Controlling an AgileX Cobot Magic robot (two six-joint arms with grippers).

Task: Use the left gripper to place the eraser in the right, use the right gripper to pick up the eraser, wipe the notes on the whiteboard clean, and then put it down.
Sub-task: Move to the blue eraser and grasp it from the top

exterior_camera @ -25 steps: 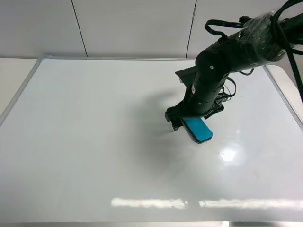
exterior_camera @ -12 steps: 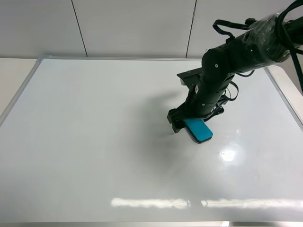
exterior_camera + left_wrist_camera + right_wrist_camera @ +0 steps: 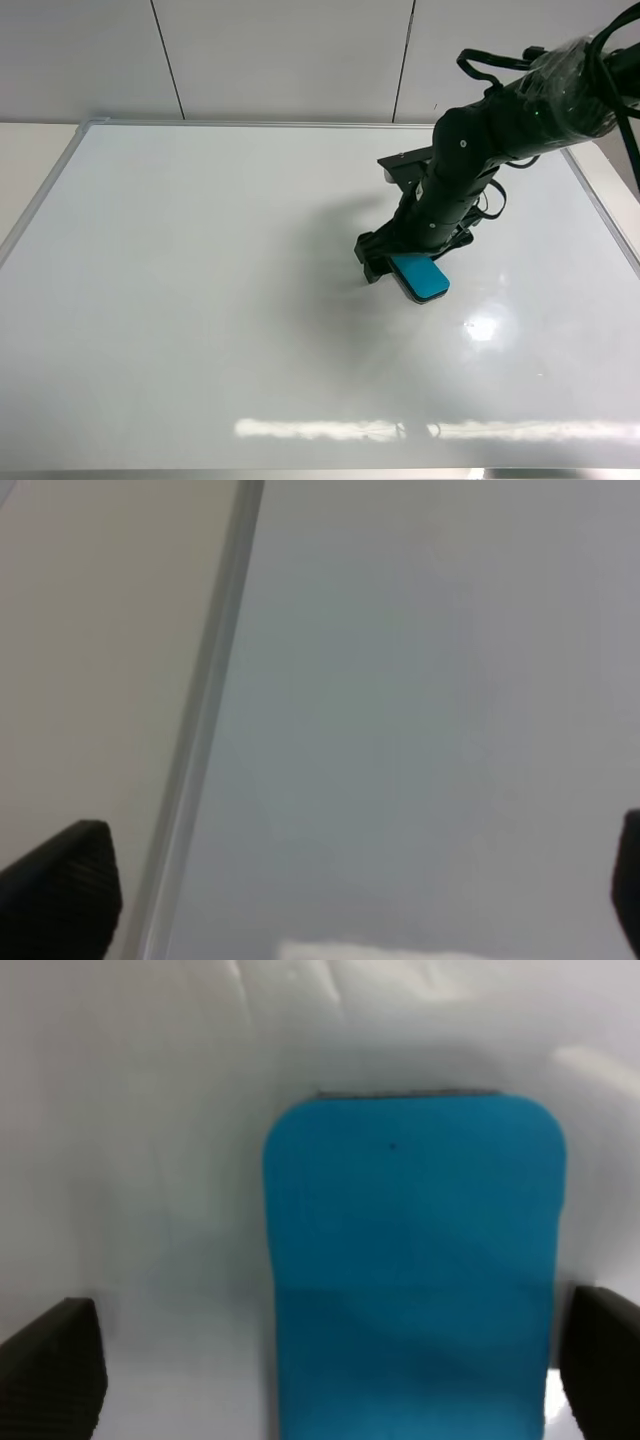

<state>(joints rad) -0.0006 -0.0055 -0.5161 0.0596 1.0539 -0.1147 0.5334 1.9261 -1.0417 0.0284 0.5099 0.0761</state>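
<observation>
The right claw [image 3: 328, 1360] stood apart around the eraser [image 3: 420, 277], not squeezing it. The eraser lay flat on the board [image 3: 200, 300], right of the middle. No notes showed, but the wiping was still to come. The claw should close on the eraser and grip it. Since a second before, the claw had barely moved, and the eraser had stayed put. The left claw [image 3: 345, 880] was apart and empty.

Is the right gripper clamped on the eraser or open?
Open. Jaws of the right gripper straddle the eraser, bare whiteboard showing inside one jaw.
</observation>
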